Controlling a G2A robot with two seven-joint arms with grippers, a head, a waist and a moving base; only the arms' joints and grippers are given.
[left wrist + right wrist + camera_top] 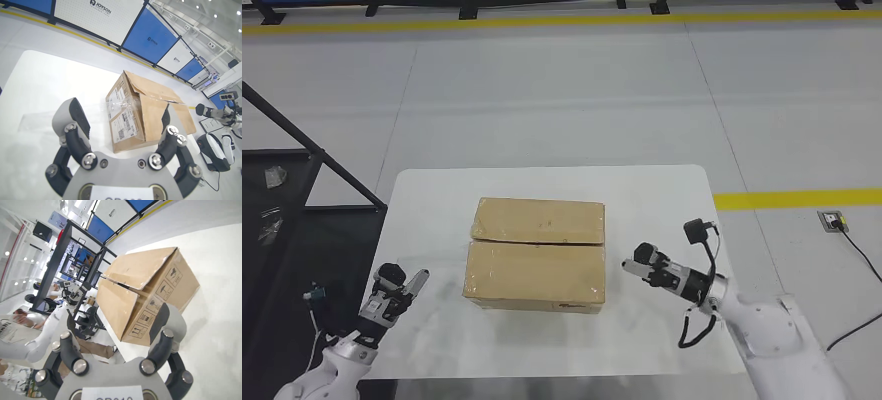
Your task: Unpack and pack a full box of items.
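A brown cardboard box (pixel 536 253) stands in the middle of the white table (pixel 662 190), its two top flaps folded down with a seam between them. In the left wrist view the box (pixel 151 109) has labels and clear tape on its end face. In the right wrist view the box (pixel 147 285) shows printed handling symbols, and one flap sits slightly raised. My left gripper (pixel 400 284) is open, a little off the box's left side, empty. My right gripper (pixel 640 259) is open near the box's right end, empty. The box's contents are hidden.
A black metal frame (pixel 302 170) stands left of the table. A cable and floor socket (pixel 832 222) lie at the right. Bare table surrounds the box on every side.
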